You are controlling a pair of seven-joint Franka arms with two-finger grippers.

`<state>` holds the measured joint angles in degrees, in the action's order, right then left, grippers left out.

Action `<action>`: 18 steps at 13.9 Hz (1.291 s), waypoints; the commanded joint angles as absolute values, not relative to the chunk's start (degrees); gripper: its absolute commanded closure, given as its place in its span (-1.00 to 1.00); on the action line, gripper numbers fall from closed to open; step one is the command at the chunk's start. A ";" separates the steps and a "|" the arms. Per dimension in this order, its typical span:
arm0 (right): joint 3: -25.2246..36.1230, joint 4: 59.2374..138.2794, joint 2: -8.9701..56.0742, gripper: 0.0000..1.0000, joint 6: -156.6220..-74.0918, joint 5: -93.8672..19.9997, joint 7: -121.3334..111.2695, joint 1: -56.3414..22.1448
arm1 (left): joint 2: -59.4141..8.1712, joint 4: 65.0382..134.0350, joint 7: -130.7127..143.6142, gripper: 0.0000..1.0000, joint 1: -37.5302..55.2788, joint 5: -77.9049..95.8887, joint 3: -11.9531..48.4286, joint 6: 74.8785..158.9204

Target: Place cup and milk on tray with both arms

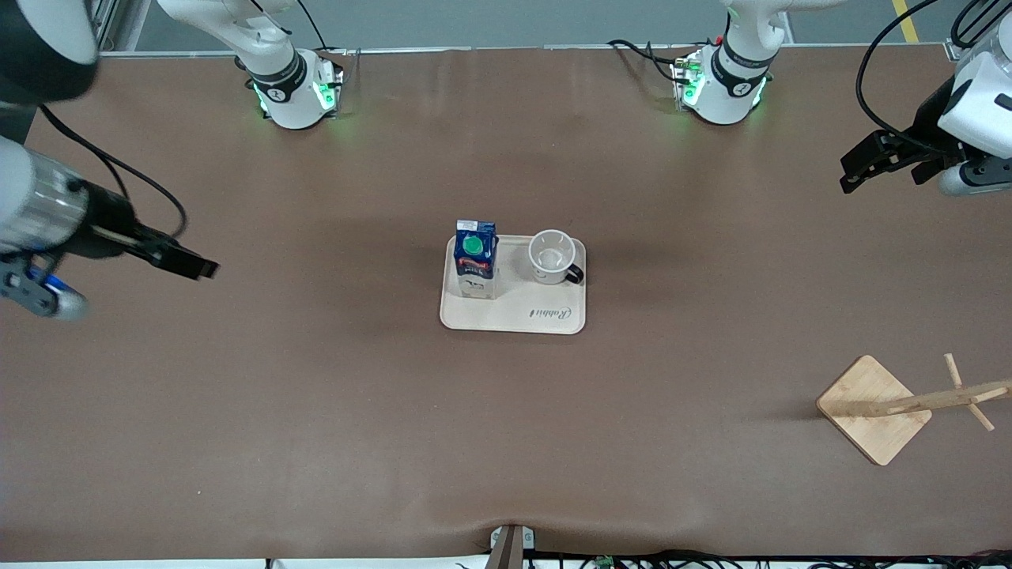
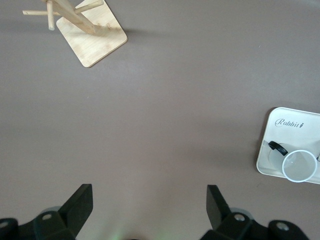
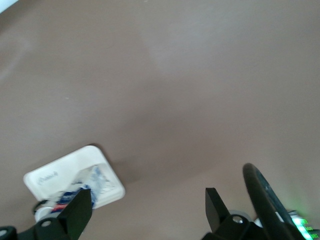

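Tray [image 1: 514, 316]: lies flat at the middle of the table [image 1: 316, 411]; "Rabbit" script is printed along the edge nearest the front camera. The bare strip of its surface lies nearest the camera.
Milk [image 1: 475, 261]: stands upright on the tray, at the side toward the right arm's end of the table; the green cap faces up.
Cup [image 1: 553, 256]: stands upright on the tray beside the milk, toward the left arm's end; the two are seen just apart, and the black handle points toward the left arm's end.
Wooden stand [image 1: 874, 408]: is set well apart from the tray, nearer the camera, toward the left arm's end; its pole is seen leaning off its square base.
Right gripper [image 1: 198, 267]: is held over bare table at the right arm's end, well clear of the tray; fingers [image 3: 77, 212] are spread wide, nothing between them.
Left gripper [image 1: 858, 170]: is held raised over the left arm's end of the table; fingers [image 2: 80, 202] are spread wide, nothing gripped.
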<state>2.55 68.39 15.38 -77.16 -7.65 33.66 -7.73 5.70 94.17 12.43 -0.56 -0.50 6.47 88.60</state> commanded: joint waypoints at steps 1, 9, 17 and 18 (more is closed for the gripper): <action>1.58 80.56 5.48 -1.00 -77.69 -2.91 24.83 -5.03 | 7.21 95.54 11.95 -1.00 -0.62 0.26 6.33 88.86; 1.49 88.51 -2.20 -1.00 -77.43 -0.18 8.35 5.01 | 7.91 95.54 11.87 -1.00 -0.62 0.26 6.42 88.33; 1.41 87.71 -1.67 -1.00 -84.28 0.00 7.56 4.92 | 7.21 93.43 11.95 -1.00 -0.70 0.18 5.80 87.28; 1.41 87.80 -1.67 -1.00 -84.29 -0.09 7.47 5.01 | 7.03 92.82 11.95 -1.00 -0.70 0.00 5.80 86.58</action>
